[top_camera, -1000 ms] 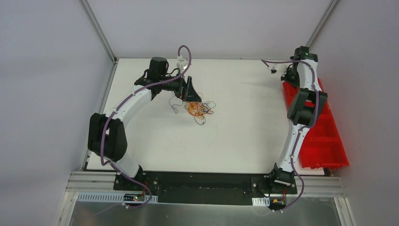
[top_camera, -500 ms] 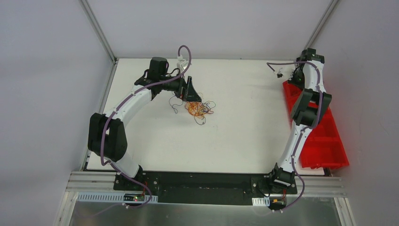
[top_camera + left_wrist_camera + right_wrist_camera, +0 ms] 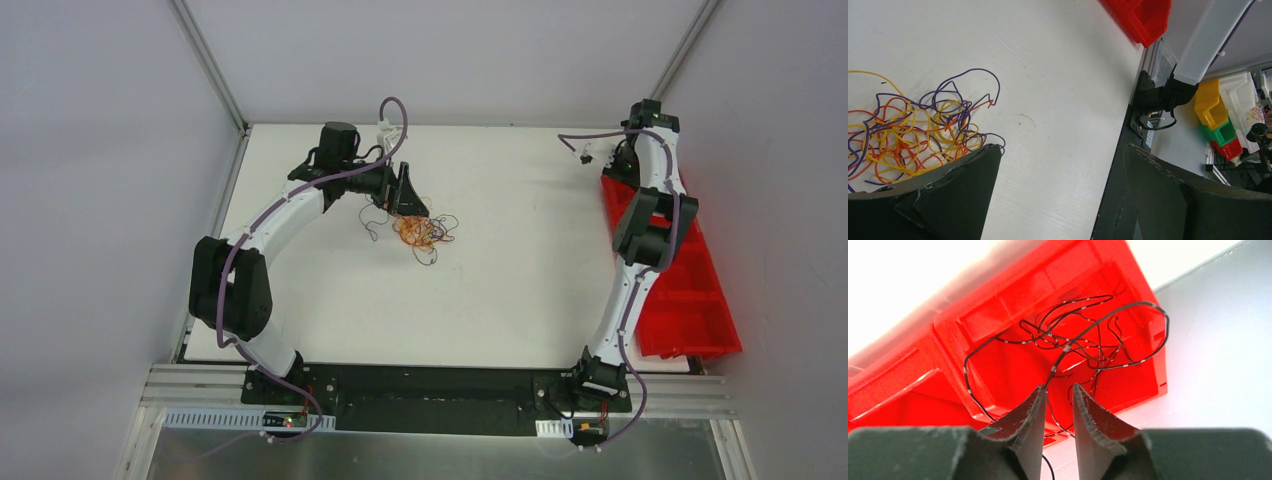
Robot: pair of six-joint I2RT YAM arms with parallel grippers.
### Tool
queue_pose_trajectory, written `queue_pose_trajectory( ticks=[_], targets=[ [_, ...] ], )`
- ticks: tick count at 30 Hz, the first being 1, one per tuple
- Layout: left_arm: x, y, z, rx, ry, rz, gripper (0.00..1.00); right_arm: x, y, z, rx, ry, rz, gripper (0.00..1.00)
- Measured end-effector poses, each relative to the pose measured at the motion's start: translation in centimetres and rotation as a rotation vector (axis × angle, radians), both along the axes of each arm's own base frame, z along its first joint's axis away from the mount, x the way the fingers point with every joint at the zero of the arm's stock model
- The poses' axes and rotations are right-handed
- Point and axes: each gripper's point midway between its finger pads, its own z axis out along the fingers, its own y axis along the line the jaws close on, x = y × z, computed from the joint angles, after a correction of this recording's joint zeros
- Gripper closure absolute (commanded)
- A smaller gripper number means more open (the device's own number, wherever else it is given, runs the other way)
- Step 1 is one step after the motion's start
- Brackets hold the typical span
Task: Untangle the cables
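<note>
Landmark: the red bin [image 3: 700, 290] is sitting at the right edge of the table [image 3: 520, 300].
Task's thing: the cable tangle [image 3: 420, 230] is lying well left of the red bin, as a rough clump with no clear long axis and with loose purple loops straying outward.
Sorted strands: dark cables [image 3: 1083, 345] are lying inside the red bin's far compartment.
Left gripper [image 3: 1063, 150]: it is hovering with jaws spread wide, and the tangle is lying under its finger on the side away from the red bin. It is the nearer arm.
Right gripper [image 3: 1058, 390]: it is hanging over the red bin with jaws parted narrowly and one dark strand threading loosely through the gap.
Change: the right arm is shifting only slightly over the red bin while the tangle is staying put.
</note>
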Motion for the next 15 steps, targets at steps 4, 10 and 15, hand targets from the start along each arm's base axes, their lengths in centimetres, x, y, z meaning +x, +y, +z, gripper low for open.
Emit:
queue_pose_trajectory(
  ticks=[4,10,15],
  targets=[
    [0.0,0.0,0.0,-0.002,0.0,-0.002,0.03,0.4,1.0,-0.1,0.005,-0.006,0.016,0.68],
    [-0.1,-0.1,0.1,-0.007,-0.001,-0.009,0.03,0.6,1.9,-0.4,0.024,-0.004,0.02,0.55],
    [-0.2,-0.1,0.2,-0.01,0.0,-0.013,0.01,0.2,2.6,-0.9,0.047,0.008,0.017,0.42]
  ],
)
